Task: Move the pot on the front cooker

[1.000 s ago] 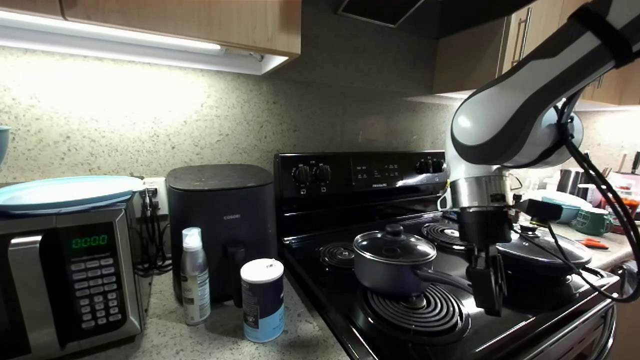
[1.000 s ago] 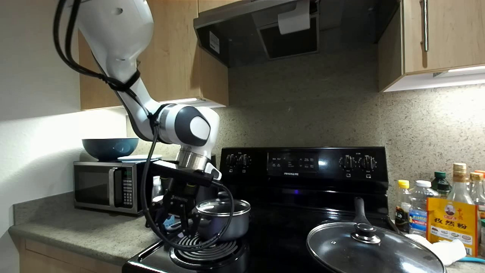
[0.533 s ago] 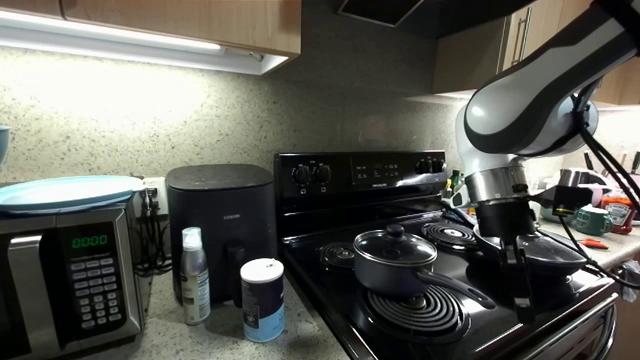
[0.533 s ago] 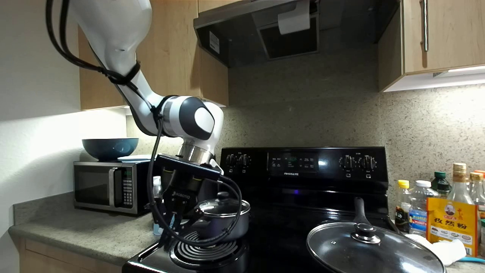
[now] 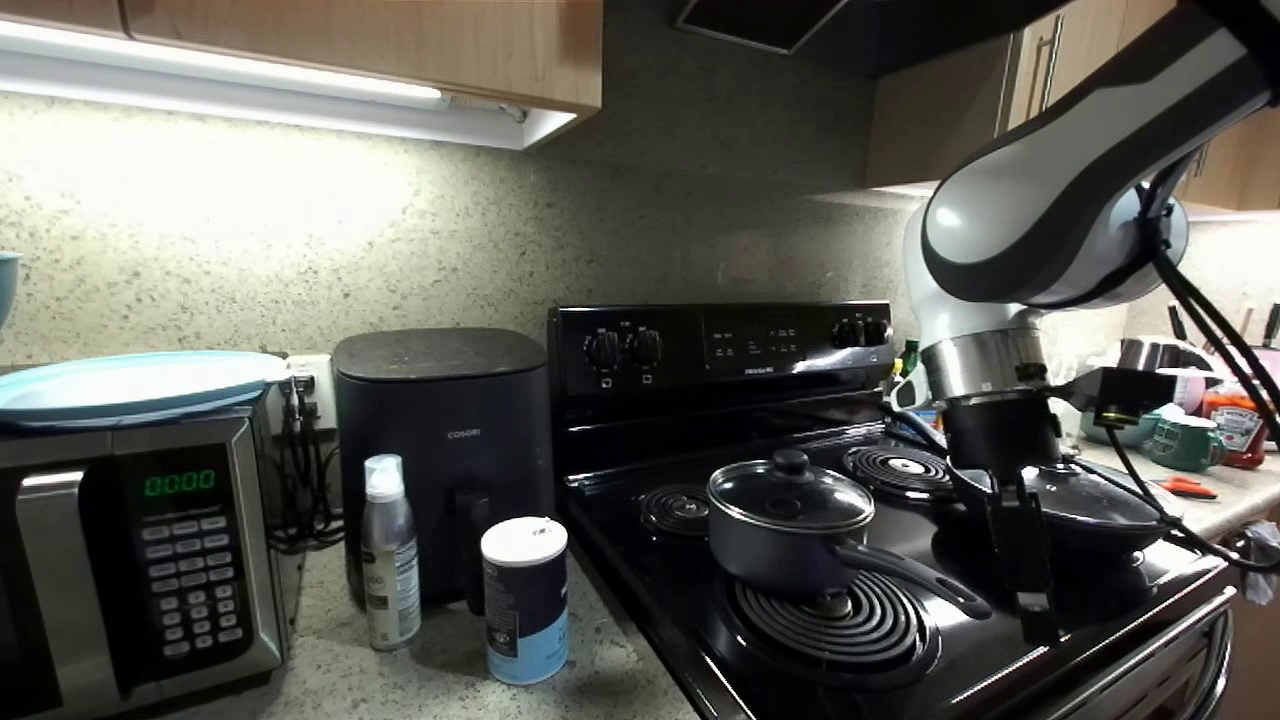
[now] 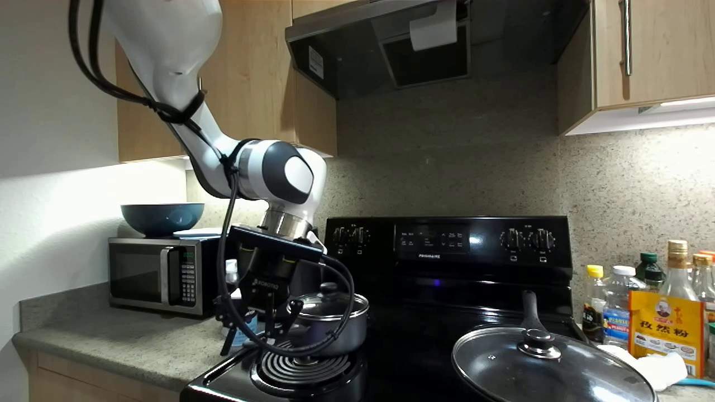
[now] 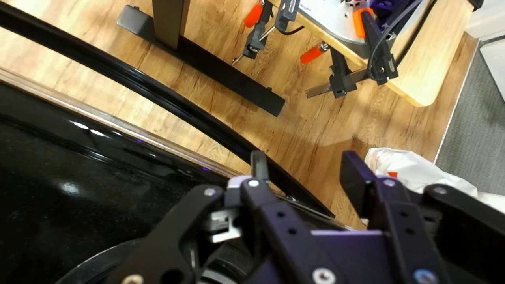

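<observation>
A: Your claw [image 7: 305, 171] stands wide, with nothing between its fingers [image 7: 355, 179], just off the near end of the handle [image 5: 913, 573]. Come back at it askew and one finger could knock it sideways.

B: That would swing the pot [image 5: 782, 555], I'd judge: it sits off-centre over the far part of the front cooker [image 5: 865, 625], whose near part is uncovered. Push it further back and it may tip or slide off, and the lid [image 5: 790, 498] could shift with it.

A: And against a second ago?

B: Your claw then hid the handle's end in an exterior view; now it has moved to the near side, leaving that end visible. Pot and lid lie where they did.
</observation>
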Controlling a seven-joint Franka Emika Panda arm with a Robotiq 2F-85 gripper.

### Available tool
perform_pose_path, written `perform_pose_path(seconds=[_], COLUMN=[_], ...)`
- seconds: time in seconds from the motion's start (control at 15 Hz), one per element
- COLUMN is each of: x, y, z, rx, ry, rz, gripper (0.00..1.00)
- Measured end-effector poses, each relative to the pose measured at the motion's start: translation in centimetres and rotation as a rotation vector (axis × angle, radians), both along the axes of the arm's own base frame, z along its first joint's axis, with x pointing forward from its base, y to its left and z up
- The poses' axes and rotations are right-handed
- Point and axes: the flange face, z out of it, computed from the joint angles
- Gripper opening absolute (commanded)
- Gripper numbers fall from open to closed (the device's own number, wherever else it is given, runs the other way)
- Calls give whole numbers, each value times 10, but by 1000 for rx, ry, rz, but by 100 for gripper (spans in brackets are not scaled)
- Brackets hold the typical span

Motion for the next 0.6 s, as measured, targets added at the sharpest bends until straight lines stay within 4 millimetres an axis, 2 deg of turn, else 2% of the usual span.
perform_pose_path(seconds=[0.2, 0.27, 0.33, 0.47, 0.6], x=[3, 4, 6, 11, 12], y=[6, 8, 9, 10, 10], z=[3, 4, 5, 6, 7], rx=[0, 0, 2, 5, 5], ry=[-12, -19, -35, -72, -77], rz=[15, 17, 14, 0, -1], gripper=[99, 100, 91, 100, 100])
